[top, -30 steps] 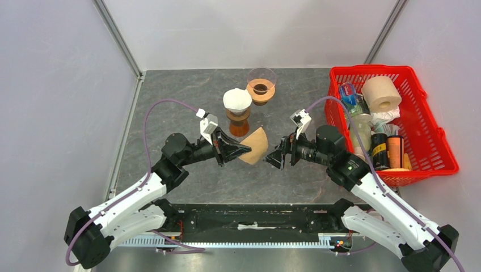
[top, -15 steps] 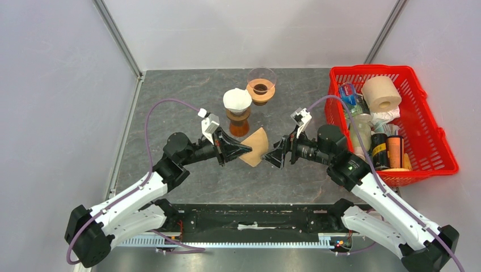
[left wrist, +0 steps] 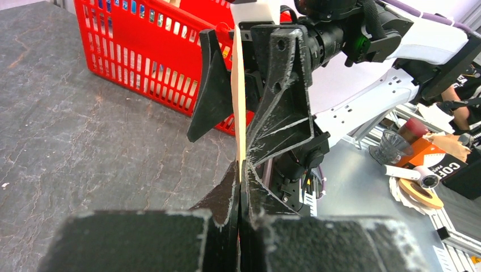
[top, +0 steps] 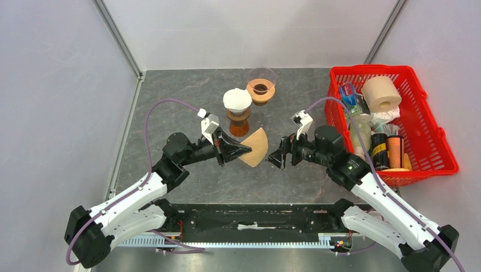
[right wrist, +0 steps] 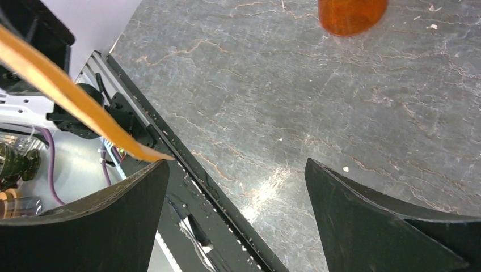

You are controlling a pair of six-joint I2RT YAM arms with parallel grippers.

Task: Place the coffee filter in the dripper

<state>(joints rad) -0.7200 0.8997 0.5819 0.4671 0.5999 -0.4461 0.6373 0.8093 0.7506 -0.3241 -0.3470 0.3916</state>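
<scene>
The left claw pinches the brown coffee filter, held up between both claws. The right claw is wide. A white filter sits in the brown dripper. The red basket holds a toilet roll and bottles.

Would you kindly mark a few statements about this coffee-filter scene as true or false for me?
1. The left gripper is shut on the brown coffee filter. True.
2. The right gripper is clamped on that filter. False: its jaws stand wide open at the filter's edge.
3. The red basket is on the left arm's side. False: it stands on the right arm's side.
4. The nearer dripper carries a white filter. True.
5. The brown filter lies in the far dripper. False: the left gripper holds it on the near side of both drippers.
</scene>
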